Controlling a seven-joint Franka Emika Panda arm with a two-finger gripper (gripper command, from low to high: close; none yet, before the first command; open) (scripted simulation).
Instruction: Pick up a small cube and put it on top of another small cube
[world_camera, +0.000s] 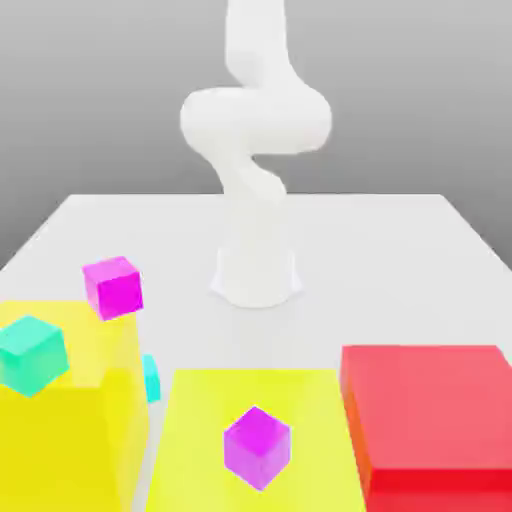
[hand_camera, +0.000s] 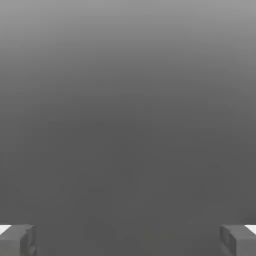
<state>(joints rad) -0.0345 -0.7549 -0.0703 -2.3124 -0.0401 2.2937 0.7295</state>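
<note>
Grey gripper: fingers spread wide apart, nothing gripped between them; plain grey shading lies beyond.
White arm: rises from its base, behind the low yellow block; it bulges sideways at a thick joint, then runs up past the exterior view's top edge.
Small cubes: the purple cube appears over the low yellow block's top, a corner toward the camera. The magenta cube and the teal cube are off toward the exterior view's left of that block, both looking tilted; whether either touches what is beneath it, I cannot tell. Which one is to be picked up is unclear.
Cyan piece: just off the low block's back corner on the exterior view's left, partly hidden by the tall yellow block.
Block edges: the tall yellow block stands on the low one's exterior-view left, with a narrow strip of table between; the red block stands close on its exterior-view right, with a lower ledge in front.
Open room: a broad bare stretch between the low yellow block and the arm's base.
Pale table: smooth and flat, reaching back beyond the base, away from the low block.
Background: plain grey, behind the table.
</note>
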